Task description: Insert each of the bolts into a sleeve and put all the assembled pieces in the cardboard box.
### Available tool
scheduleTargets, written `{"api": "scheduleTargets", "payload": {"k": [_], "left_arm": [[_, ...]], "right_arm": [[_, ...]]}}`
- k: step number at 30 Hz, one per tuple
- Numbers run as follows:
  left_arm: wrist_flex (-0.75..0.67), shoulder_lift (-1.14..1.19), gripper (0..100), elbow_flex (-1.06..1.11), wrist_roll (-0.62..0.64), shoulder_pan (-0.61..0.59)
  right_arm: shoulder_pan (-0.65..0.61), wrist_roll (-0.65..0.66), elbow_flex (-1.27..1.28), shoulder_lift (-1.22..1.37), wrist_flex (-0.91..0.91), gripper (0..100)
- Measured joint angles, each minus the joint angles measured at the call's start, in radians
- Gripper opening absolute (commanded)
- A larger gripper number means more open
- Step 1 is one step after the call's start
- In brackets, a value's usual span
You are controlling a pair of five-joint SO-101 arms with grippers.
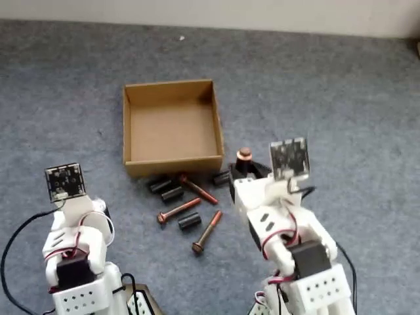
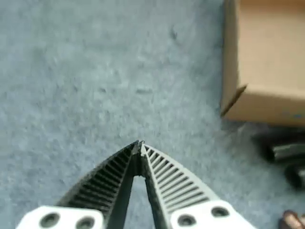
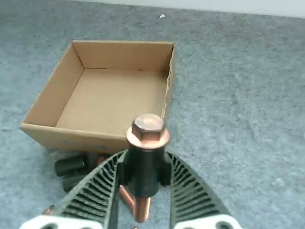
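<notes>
**Left pinched shut, right clamped**

I see my left arm folded at the lower left of the high view. Its left gripper has its fingertips pressed together on nothing. My right arm stands at lower right, the right gripper closed around an upright sleeve with a bolt through it.

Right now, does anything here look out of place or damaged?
Nothing stands out. The cardboard box sits empty, loose bolts and sleeves lie beside it, and the right gripper holds one assembled piece upright.
</notes>
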Motion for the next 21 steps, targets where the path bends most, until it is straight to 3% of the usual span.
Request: {"api": "scheduleTargets", "payload": {"k": [8,21], "left_arm": [[-0.049,0.0,1,0.097,-0.098,-0.021],[-0.055,0.0,1,0.1,-0.109,-0.021]], "right_arm": [[0.0,0.0,-0.311,0.445,-0.012,0.7],[-0.044,0.035,-0.582,1.022,-0.344,0.9]]}}
